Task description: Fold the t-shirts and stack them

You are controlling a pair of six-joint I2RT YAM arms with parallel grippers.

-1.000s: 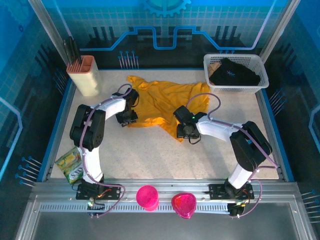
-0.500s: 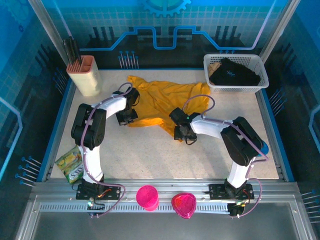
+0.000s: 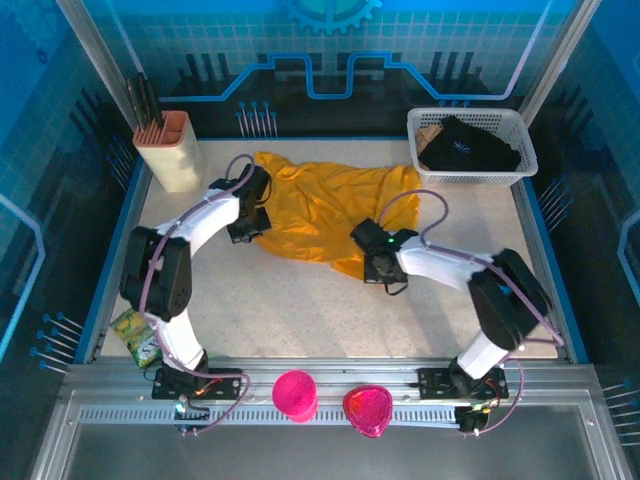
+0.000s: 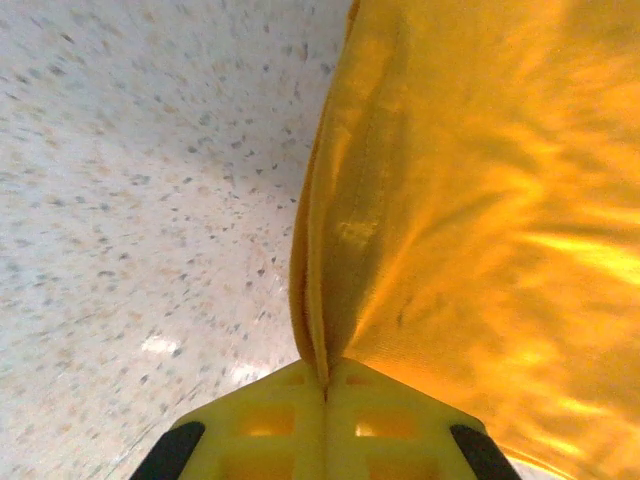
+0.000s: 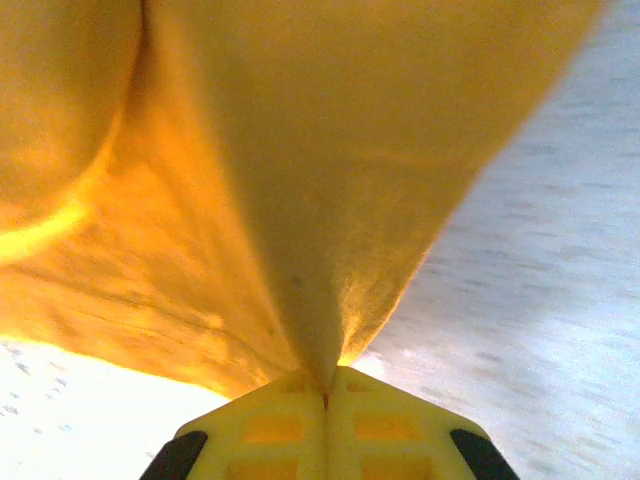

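Orange-yellow shirt [image 3: 330, 205] is lying rumpled on the table [image 3: 300, 310]. Your left jaws are clamping its left edge. Your right jaws, half open a second ago, are now pinching its near hem. With both holding, you are probably starting to stretch it flat for folding.

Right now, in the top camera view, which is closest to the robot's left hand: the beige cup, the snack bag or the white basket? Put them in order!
From the left hand, pinching the shirt:
1. Beige cup, back left corner.
2. Snack bag, near left edge.
3. White basket, back right corner.
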